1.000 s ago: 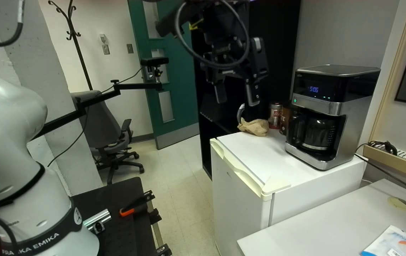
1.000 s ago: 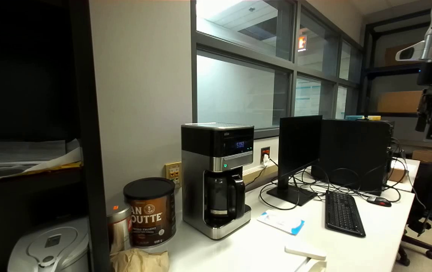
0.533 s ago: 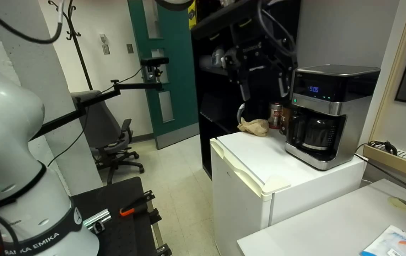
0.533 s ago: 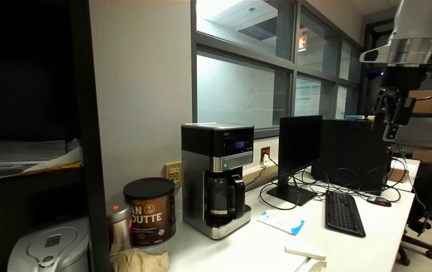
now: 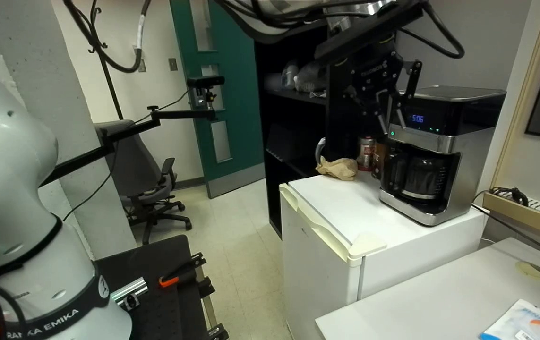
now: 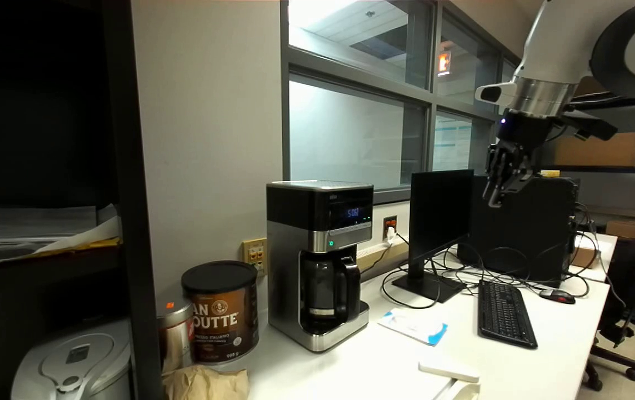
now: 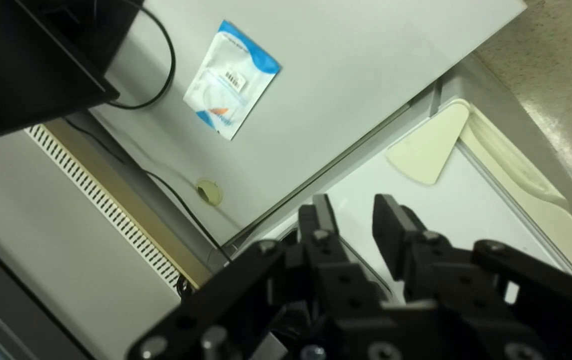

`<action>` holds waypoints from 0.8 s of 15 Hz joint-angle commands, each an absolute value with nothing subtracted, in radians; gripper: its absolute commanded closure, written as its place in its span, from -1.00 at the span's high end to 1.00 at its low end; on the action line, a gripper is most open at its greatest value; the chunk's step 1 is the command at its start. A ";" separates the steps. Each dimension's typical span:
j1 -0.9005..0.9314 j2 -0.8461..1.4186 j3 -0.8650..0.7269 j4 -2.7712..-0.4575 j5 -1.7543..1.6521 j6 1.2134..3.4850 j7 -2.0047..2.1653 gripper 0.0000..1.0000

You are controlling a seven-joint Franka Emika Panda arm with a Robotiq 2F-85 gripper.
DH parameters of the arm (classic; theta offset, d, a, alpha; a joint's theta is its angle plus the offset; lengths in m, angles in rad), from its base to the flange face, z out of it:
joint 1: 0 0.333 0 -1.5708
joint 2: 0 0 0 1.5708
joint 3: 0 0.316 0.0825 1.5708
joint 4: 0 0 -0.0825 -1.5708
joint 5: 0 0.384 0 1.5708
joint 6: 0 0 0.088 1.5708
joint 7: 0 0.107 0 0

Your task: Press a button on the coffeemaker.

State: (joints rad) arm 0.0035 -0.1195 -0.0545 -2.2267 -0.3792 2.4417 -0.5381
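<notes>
Exterior view: jaws parted, empty; coffeemaker (image 6: 316, 261) at their 8 o'clock. Judged best: close fully, press squarely.

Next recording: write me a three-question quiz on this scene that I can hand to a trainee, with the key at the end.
1. Where does the coffeemaker stand? A) on the desk; B) on the white mini fridge; C) in the black shelving.
2. Yes or no: is the gripper touching the coffeemaker?
3. Fill in: the small light on the coffeemaker's silver band glows ____.

Key: 1. B. 2. No; in an exterior view a clear gap separates them. 3. Green.
</notes>
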 commanded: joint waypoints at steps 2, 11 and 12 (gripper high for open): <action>0.003 0.019 -0.035 -2.131 -0.432 2.580 -0.599 -1.00; -0.009 0.222 -0.027 -2.000 -0.490 2.799 -0.606 -0.99; -0.010 0.241 -0.028 -1.986 -0.494 2.813 -0.604 -0.99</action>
